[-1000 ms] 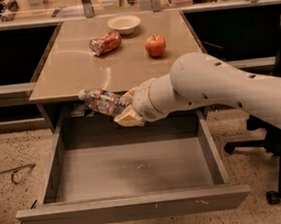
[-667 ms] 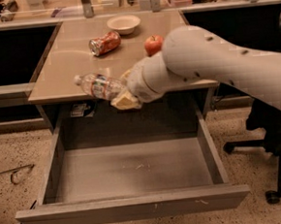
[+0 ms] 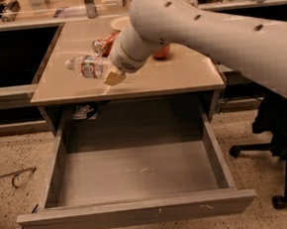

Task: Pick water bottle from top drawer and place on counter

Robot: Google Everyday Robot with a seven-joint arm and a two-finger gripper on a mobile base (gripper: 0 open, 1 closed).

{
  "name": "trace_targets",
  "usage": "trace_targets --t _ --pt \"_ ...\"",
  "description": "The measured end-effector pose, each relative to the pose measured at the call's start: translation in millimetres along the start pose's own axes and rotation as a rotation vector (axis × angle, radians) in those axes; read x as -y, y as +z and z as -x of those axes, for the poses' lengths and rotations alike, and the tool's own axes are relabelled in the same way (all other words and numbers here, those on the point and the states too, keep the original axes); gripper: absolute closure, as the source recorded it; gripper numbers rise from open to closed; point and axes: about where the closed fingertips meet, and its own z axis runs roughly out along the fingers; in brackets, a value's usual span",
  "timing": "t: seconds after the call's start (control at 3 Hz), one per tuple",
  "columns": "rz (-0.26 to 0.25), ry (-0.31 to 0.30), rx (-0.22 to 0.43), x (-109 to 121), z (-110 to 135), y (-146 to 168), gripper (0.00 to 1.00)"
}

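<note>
- One small clear crinkled plastic water bottle [image 3: 90, 67] with a white cap and a reddish-white label band, and it is out of the drawer, up at counter level.
- It lies sideways in the grip, cap pointing left, over the front-left part of the smooth tan-beige counter [image 3: 180, 74].
- One gripper [image 3: 109, 73] on the end of one thick white robot arm [image 3: 201, 27], which reaches in from the upper right; the gripper sits at the bottle's base end.
- Its fingers [image 3: 114, 78] are clamped on the bottle. One tan pad shows at the front, and the other is hidden behind the plastic.
- Whether the bottle touches the tabletop or hangs just above it, I cannot tell.
- One wide, shallow grey top drawer [image 3: 141, 213] is pulled fully out under the counter, its plain grey floor facing up and its flat front panel nearest the camera.
- Further back on the counter is one red crushed soda can [image 3: 102, 42], half hidden by the arm.
- One round red fruit [image 3: 162, 52] peeks out beneath the arm.
- One pale shallow bowl [image 3: 118, 23] sits at the far edge, mostly covered.
- One black office chair [image 3: 284, 140] stands on the speckled floor to the right of the drawer.
</note>
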Motion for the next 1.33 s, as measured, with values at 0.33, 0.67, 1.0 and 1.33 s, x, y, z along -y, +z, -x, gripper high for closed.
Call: trace_targets --t 0.33,0.67,1.0,1.33 --pt "0.069 -0.002 -0.042 11 -8 30 1.00" --pt "0.174 0.014 -0.056 5 -16 58 1.00" --pt "0.190 0.016 -0.060 2 -17 61 0.84" --pt "0.190 0.016 -0.060 2 -17 61 0.61"
